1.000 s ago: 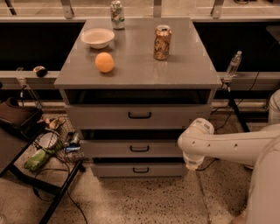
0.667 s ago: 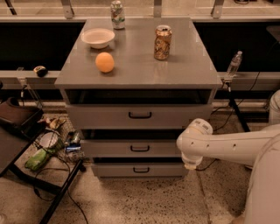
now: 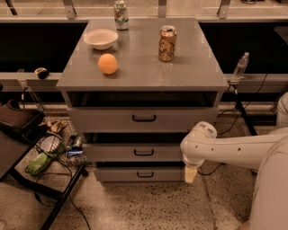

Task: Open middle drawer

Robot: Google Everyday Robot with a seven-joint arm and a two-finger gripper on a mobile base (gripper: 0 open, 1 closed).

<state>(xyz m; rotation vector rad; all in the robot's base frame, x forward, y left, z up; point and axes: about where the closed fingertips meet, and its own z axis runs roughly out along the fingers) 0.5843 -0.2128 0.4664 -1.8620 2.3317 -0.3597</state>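
A grey table (image 3: 193, 67) is standing mid-scene on a speckled floor (image 3: 148, 206). Its top is carrying a white bowl (image 3: 101, 38) at far left, an orange (image 3: 108, 64) just near of the bowl, a brown can (image 3: 167, 43) right of centre and a pale can (image 3: 120, 9) at the far edge. The middle drawer (image 3: 112, 152) is sitting in the near face between the top drawer (image 3: 99, 120) and the bottom drawer (image 3: 117, 175), its black handle (image 3: 144, 152) facing near. The white arm (image 3: 234, 148) is reaching in from the right. Its pincer (image 3: 191, 174) is hanging downward just beside the bottom drawer's right end, and whether it is wide or narrow cannot be told. A water bottle (image 3: 240, 66) is standing on the right ledge (image 3: 265, 81), and a cluttered black stand (image 3: 27, 157) is occupying the left
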